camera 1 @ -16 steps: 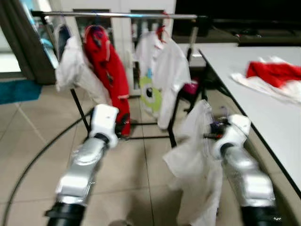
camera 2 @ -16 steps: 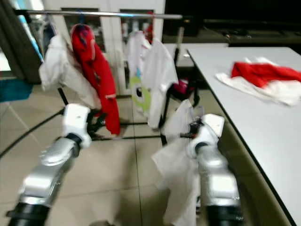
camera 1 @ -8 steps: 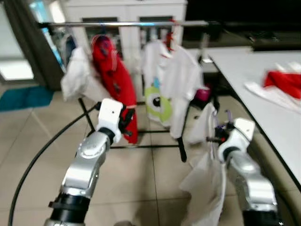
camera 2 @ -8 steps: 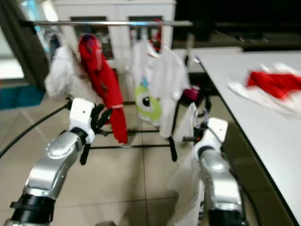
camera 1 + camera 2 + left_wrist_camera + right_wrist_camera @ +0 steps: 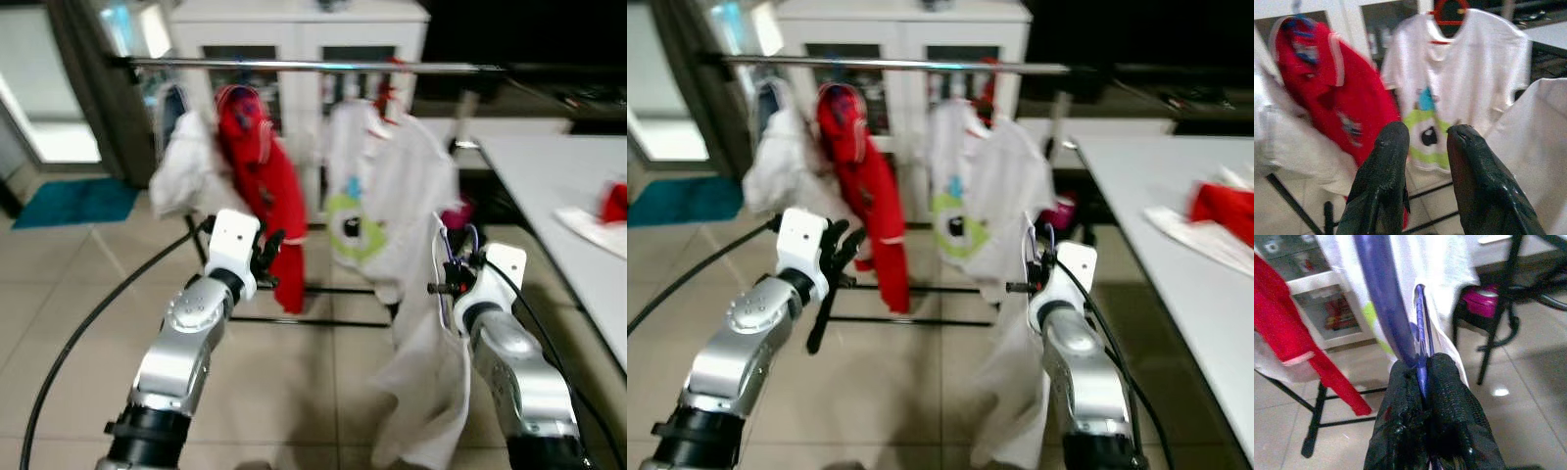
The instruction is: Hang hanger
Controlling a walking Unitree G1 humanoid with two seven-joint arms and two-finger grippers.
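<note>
My right gripper [image 5: 1422, 374] is shut on a purple hanger [image 5: 1378, 293] carrying a white garment [image 5: 426, 392] that droops beside my right arm, low and right of the rack. The metal clothes rail [image 5: 294, 65] runs across ahead, above both grippers. On it hang a white garment [image 5: 181, 166], a red garment [image 5: 265, 186] and a white T-shirt with a green monster [image 5: 382, 196]. My left gripper [image 5: 1427, 142] is open and empty, raised in front of the red garment.
A white table [image 5: 558, 186] stands on the right with a red and white cloth [image 5: 1215, 211] on it. A white cabinet [image 5: 294, 29] is behind the rack. A black cable [image 5: 78, 323] curves over the tiled floor; a teal mat [image 5: 73, 201] lies far left.
The camera has swung, so the rack sits more to the right and nearer. My left gripper has moved toward the red garment. The right gripper keeps its hold on the hanger.
</note>
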